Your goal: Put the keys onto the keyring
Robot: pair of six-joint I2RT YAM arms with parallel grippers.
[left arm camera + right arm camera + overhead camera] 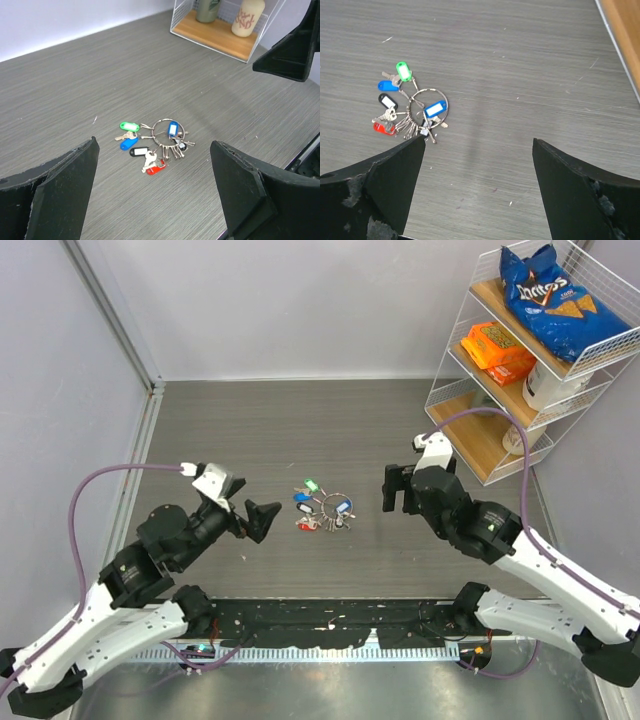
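A bunch of keys [322, 511] lies on the grey table between the arms. It has green [128, 126], blue [128, 143], black [139, 150] and red [156, 169] tags and several plain silver keys around the thin silver keyring [165, 132]. A blue tag [435, 108] lies across the keyring [428, 103]. My left gripper [249, 506] is open and empty, just left of the bunch. My right gripper [398, 488] is open and empty, to the right of it. Neither touches the keys.
A white wire shelf rack [530, 360] stands at the back right with a blue chip bag [550, 295], orange packets [497, 348] and a white jar [545, 385]. Grey walls close the back and left. The rack's wooden bottom shelf [220, 37] shows in the left wrist view.
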